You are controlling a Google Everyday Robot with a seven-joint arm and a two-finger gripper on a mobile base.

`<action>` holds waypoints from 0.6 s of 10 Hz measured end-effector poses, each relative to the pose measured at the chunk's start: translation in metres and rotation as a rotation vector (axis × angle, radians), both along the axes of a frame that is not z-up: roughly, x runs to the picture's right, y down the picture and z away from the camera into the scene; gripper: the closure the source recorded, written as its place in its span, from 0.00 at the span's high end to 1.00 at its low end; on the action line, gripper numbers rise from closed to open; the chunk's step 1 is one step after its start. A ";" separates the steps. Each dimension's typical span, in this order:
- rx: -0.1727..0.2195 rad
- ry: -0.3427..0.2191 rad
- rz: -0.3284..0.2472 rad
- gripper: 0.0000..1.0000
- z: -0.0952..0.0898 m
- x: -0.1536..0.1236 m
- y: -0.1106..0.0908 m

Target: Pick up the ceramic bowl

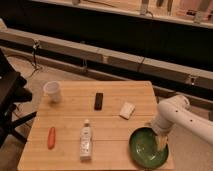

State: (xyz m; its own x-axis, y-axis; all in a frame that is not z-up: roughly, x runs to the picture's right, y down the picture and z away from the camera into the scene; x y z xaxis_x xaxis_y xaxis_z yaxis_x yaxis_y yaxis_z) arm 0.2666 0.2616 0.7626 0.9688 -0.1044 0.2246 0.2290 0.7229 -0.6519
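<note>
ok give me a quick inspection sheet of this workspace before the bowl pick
surface: wooden table, light planks
job's things: ceramic bowl, dark green, upright near the table's front right corner
clutter: white cup rear left; black bar-shaped item rear middle; white block right of middle; bottle lying on its side at the front; orange stick-shaped item front left
grippers: end effector at the bowl's right part, on the white arm; contact cannot be told
cables: dark cord hanging by the rear left ledge, off the table
surroundings: pale ledges along a dark wall behind; black frame at the left
</note>
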 end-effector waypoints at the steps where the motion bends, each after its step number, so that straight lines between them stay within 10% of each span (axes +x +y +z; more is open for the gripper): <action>1: 0.000 0.000 0.000 0.80 0.001 0.000 0.000; 6: 0.000 0.004 0.002 0.80 0.002 0.001 0.000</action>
